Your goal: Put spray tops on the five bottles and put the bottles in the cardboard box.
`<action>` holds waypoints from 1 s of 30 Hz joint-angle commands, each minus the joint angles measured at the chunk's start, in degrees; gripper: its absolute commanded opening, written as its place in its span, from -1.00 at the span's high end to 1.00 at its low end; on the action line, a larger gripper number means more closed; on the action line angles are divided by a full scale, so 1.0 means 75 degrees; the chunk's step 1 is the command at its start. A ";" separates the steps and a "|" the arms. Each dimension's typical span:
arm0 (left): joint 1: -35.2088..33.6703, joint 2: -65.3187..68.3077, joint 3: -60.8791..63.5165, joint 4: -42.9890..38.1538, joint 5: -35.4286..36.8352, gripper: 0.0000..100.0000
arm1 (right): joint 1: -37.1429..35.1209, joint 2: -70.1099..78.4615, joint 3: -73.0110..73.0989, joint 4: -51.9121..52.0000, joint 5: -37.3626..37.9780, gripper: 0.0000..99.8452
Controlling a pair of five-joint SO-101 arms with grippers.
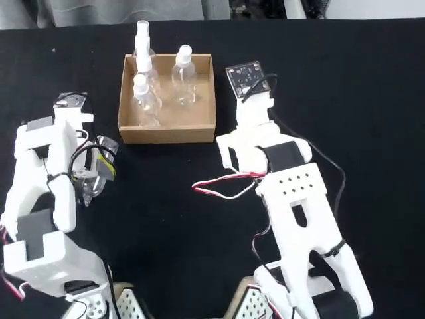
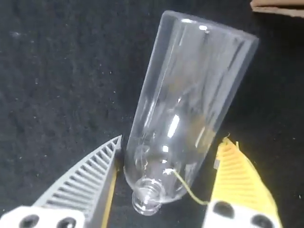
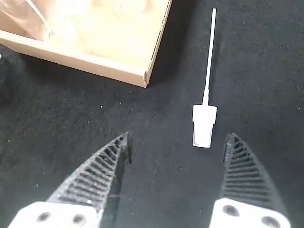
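Four capped bottles (image 1: 146, 100) stand in the cardboard box (image 1: 166, 133). One uncapped bottle (image 2: 190, 104) lies on the surface between the left tool's open fingers. The right tool (image 3: 178, 137), spread, hangs above one spray top (image 3: 204, 124) lying on the surface (image 3: 266, 71) beside the box.

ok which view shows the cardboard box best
The high view: it takes in the whole cardboard box from above, with capped bottles standing inside. The right wrist view catches one corner of it beyond the open right pincer; the left wrist view has just a sliver of its edge.
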 commanded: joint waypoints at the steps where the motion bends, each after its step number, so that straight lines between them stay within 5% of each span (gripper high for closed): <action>1: 0.0088 0.0023 -0.0404 0.0000 -0.0105 0.47 | 0.0105 -0.0311 0.0029 -0.0234 -0.0012 0.45; 5: 0.0064 0.0035 -0.0498 0.0023 -0.0105 0.65 | 0.0105 -0.0311 0.0334 -0.0645 -0.0012 0.45; 12: -0.0053 0.0023 -0.0440 0.0141 -0.0105 0.68 | 0.0105 -0.0369 0.0568 -0.0961 -0.0012 0.45; 30: -0.0100 -0.2532 -0.0779 0.3071 -0.1008 0.68 | 0.0129 -0.0369 0.0533 -0.0938 -0.0012 0.45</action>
